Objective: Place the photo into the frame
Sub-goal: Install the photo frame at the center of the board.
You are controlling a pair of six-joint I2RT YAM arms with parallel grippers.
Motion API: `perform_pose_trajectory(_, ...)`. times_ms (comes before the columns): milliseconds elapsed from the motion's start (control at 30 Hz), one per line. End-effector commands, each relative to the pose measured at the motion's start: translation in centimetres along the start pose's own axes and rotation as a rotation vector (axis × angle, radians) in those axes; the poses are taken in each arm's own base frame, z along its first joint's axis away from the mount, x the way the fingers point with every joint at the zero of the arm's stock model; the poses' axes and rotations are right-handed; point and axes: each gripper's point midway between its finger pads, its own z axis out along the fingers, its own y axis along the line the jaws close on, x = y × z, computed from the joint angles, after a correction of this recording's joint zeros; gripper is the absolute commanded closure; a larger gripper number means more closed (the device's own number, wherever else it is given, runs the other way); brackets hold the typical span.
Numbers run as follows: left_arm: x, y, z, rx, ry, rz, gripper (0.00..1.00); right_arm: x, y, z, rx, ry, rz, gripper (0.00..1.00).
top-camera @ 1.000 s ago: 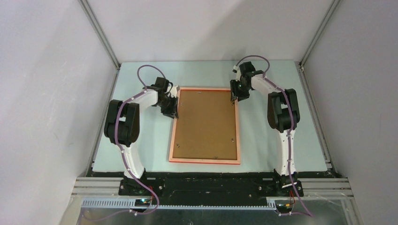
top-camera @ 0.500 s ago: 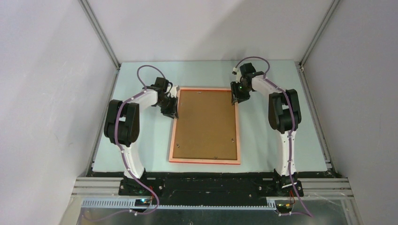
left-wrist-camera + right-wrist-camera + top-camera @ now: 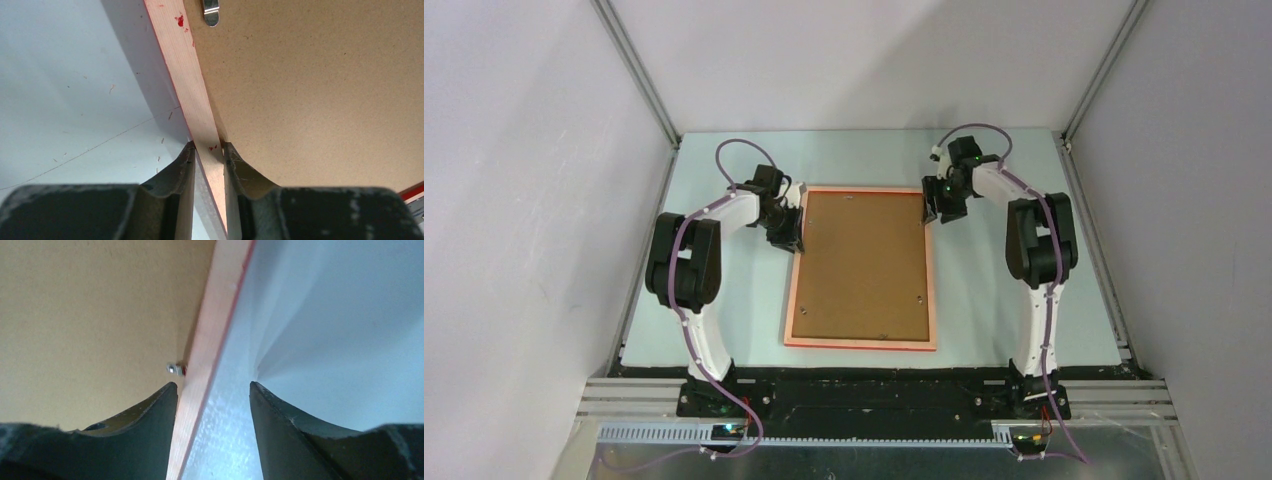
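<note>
The frame lies face down mid-table, pale orange-pink back up, with a brown backing board inside it. The photo is hidden from every view. My left gripper is shut on the frame's left rail near the top left corner, one finger on each side of it. My right gripper stands open astride the right rail near the top right corner. Its left finger is over the board's edge, its right finger over bare table, and neither presses the rail.
Small metal clips sit along the backing board's edge. The pale blue table is bounded by grey walls and an aluminium rail at the near edge. Bare surface lies on both sides of the frame.
My right gripper has shifted slightly right, from over the board's corner to astride the right rail, and its jaws have widened. The left gripper and the frame have not moved.
</note>
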Motion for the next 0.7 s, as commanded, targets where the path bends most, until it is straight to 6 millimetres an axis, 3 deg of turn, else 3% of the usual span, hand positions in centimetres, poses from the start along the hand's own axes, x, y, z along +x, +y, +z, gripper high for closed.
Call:
perform_pose_trajectory(0, 3.9, 0.5, 0.1, -0.009, 0.134, -0.042, 1.0, -2.3, 1.3, -5.3, -0.095, -0.136, 0.025, 0.39)
perform_pose_trajectory(100, 3.7, 0.7, 0.0, -0.014, 0.129, -0.047, 1.0, -1.2, 2.0, -6.5, -0.132, -0.143, 0.01, 0.38)
perform_pose_trajectory(233, 3.4, 0.8, 0.0, -0.016, 0.121, -0.052, 1.0, 2.2, 3.0, -7.5, -0.158, -0.1, -0.024, 0.37)
perform_pose_trajectory(433, 2.7, 1.0, -0.5, -0.016, 0.097, -0.056, 1.0, 9.7, 4.1, -7.4, -0.157, 0.045, -0.119, 0.35)
perform_pose_trajectory(667, 2.5, 0.9, -0.5, -0.002, 0.095, -0.06, 1.0, 13.9, 6.2, -7.2, -0.131, 0.118, -0.28, 0.32)
